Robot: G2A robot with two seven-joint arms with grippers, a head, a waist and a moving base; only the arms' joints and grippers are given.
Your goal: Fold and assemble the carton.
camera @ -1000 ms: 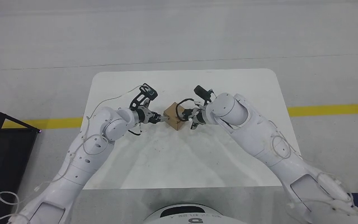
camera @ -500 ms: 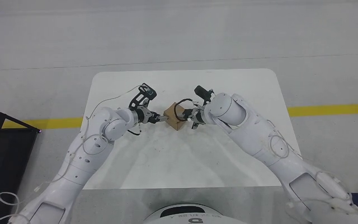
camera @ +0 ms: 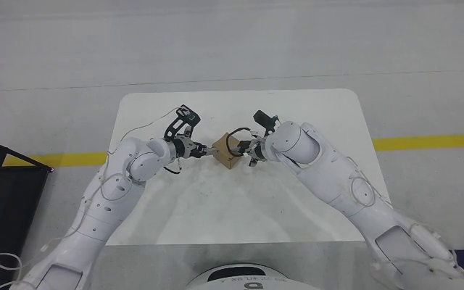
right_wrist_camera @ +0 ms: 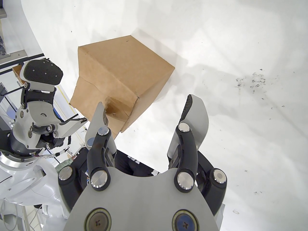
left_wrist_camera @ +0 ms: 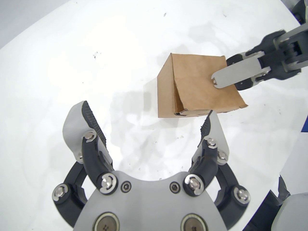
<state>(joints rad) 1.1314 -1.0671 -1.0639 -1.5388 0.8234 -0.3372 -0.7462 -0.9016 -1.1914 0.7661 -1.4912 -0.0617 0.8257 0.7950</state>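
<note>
Sitting near the middle of the top view, slightly above centre, the small brown cardboard carton [camera: 228, 149] rests on the white rounded-corner table [camera: 304, 203] w/ an arm on either side of it. The left gripper [left_wrist_camera: 146, 111] comes in from the frame's left w/ its fingers spread wide. One fingertip [left_wrist_camera: 208, 121] is right at the carton's lower flap edge, though actual contact can't be told, and the other is well clear over bare table. The right gripper [right_wrist_camera: 145, 102] comes in from the frame's right, fingers likewise apart and clamped on nothing. One finger [right_wrist_camera: 99, 115] lies against a carton face where the board looks dented, and its partner hangs beside the box over the table. In the left wrist view a side flap gapes along its seam, so the fold is prob. not yet seated. Main risk as judged: nothing grips the box, it looks light, and the two pushes aren't square to each other, so uneven pressure could skid or spin it away. Too much force at the dented spot could crush the panel rather than fold it. Easing off too soon may let the gaping flap spring open.
</note>
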